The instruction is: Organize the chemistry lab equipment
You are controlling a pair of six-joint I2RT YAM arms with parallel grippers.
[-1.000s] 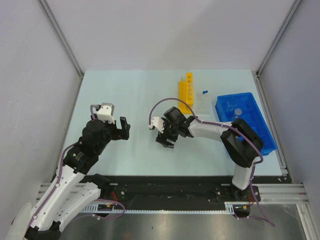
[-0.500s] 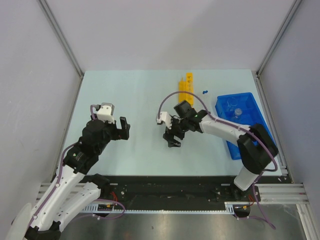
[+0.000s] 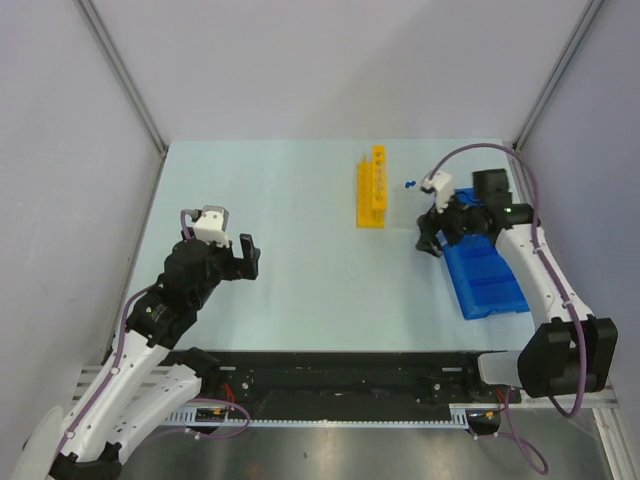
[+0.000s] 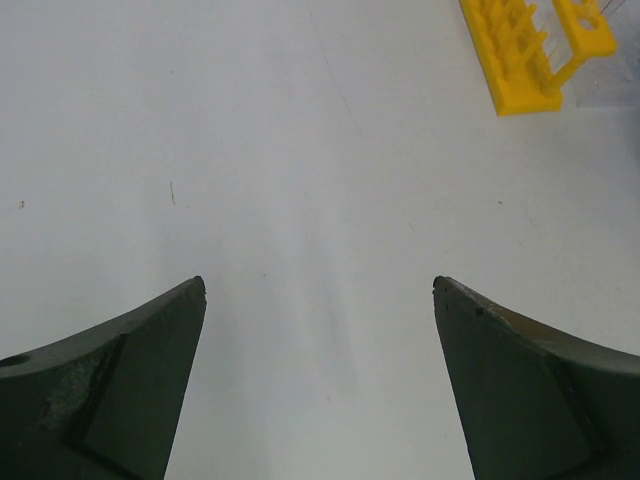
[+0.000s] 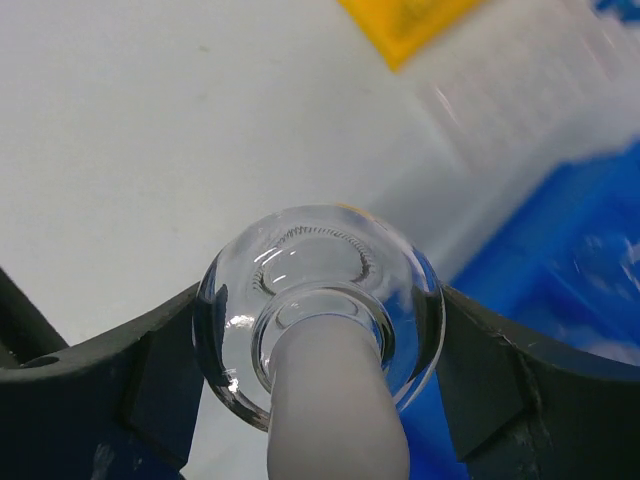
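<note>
My right gripper is shut on the round body of a small clear flask, one finger on each side; its white stopper points toward the wrist camera. Flask and gripper hang over the left edge of the blue compartmented bin, whose blue floor lies just beside the glass. The yellow holed tube rack stands behind and to the left. Two blue caps of thin tubes show beside it. My left gripper is open over bare table, nothing between its fingers.
A faint clear tray lies between the rack and the bin. The rack's near end shows at the top right of the left wrist view. Grey walls and metal rails bound the table on three sides.
The right arm has swung from the table's middle to the right with the flask in its grip, ending at the bin's left edge. The left arm has not moved.
</note>
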